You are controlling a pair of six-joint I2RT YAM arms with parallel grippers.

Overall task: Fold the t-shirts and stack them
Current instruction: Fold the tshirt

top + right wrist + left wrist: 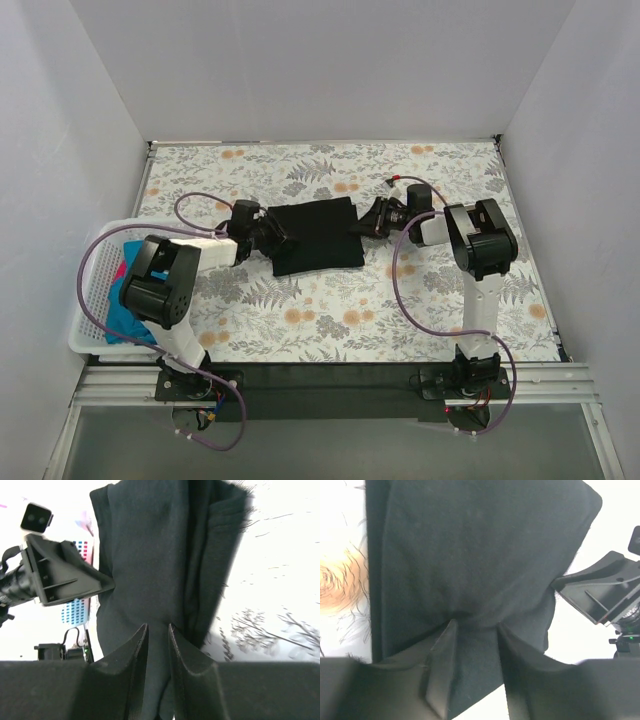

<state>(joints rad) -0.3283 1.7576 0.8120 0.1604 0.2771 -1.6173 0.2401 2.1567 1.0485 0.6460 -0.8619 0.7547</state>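
The black t-shirt (pixel 316 236) lies folded into a rectangle in the middle of the floral table. My left gripper (pixel 270 236) is at its left edge, partly open over the black cloth (pixel 470 580), which bunches between the fingers. My right gripper (pixel 372 222) is at its right edge, partly open over the black cloth (pixel 150 570). The teal-blue t-shirt (pixel 124 322) and a bit of pink-red cloth (pixel 121 270) lie in the white basket at the left, partly hidden by my left arm.
The white lattice basket (pixel 92 290) stands at the table's left edge. White walls close in the table at the back and both sides. A purple cable loops beside each arm.
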